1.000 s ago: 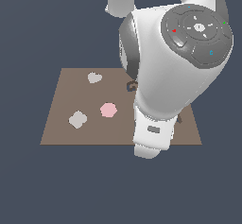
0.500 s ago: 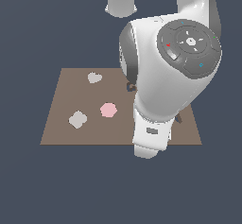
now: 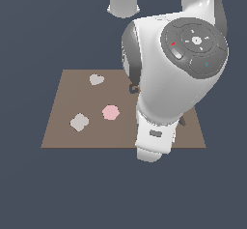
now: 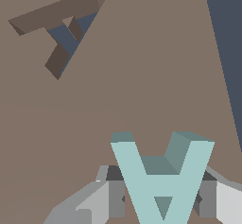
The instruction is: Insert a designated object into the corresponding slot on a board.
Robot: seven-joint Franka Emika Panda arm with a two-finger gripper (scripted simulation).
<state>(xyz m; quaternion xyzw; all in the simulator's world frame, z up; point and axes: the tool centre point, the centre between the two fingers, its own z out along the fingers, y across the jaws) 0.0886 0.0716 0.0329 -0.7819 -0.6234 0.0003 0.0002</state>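
Brown board (image 4: 142, 90) fills my wrist view, its A-shaped slot (image 4: 61, 31) well apart from the gripper (image 4: 158, 199). I see the jaws pinching the teal letter A block (image 4: 160, 180) from both sides. From the exterior view, the arm's white body hides gripper, block and most of the slot.

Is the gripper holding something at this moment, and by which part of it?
Yes. The gripper holds the pale teal A-shaped block, its fingers pressed on the outer sides of the letter's two legs.
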